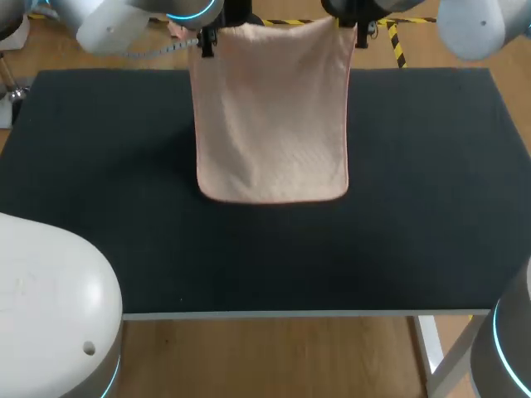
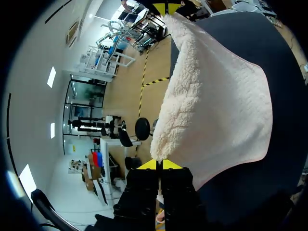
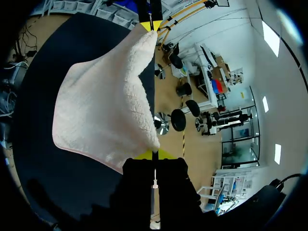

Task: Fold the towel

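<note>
From above, the pale pink towel [image 1: 272, 116] hung spread between the left gripper [image 1: 206, 40] and the right gripper [image 1: 358, 33] at the far edge of the black table [image 1: 431, 207], and its lower hem reached toward the table's middle. In the left wrist view, the left gripper's yellow tips were pinched together on one upper corner of the towel, with the cloth spreading ahead over the table. In the right wrist view, the right gripper's tips were likewise clamped tight on the other upper corner.
</note>
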Motion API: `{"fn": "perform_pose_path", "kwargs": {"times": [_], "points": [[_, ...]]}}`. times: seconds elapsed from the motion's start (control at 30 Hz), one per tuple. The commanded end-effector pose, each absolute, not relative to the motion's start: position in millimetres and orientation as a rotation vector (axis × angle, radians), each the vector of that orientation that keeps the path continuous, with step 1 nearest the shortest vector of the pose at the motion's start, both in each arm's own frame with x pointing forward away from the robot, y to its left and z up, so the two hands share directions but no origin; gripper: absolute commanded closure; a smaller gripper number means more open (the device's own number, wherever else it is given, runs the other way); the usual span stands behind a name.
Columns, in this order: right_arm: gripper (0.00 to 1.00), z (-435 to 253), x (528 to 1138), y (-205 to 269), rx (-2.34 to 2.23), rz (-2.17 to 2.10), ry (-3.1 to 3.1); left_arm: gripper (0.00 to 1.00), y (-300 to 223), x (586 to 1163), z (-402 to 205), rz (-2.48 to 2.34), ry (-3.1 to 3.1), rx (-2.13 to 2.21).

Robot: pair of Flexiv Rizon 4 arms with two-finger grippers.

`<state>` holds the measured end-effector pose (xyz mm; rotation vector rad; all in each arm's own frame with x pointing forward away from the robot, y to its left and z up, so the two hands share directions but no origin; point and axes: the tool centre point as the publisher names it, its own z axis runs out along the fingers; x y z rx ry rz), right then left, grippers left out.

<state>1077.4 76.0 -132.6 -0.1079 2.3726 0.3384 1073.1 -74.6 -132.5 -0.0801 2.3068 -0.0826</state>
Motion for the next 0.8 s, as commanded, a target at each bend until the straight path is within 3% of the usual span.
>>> {"fn": "perform_pose_path", "kwargs": {"times": [0.03, 0.57, 0.8], "points": [[1.00, -107.4, 1077.5, 74.6, -0.088, 0.317, 2.330, 1.00, -74.2, 1075.2, -108.9, -0.008, 2.272, -0.128], [1.00, -26.3, 1155.5, 92.8, -0.083, 0.326, 2.149, 1.00, -72.6, 1141.9, -30.2, -0.032, 2.083, -0.208], [1.00, -30.5, 1162.9, 99.5, -0.098, 0.326, 2.156, 1.00, -71.5, 1148.8, -36.6, -0.035, 2.077, -0.210]]}}
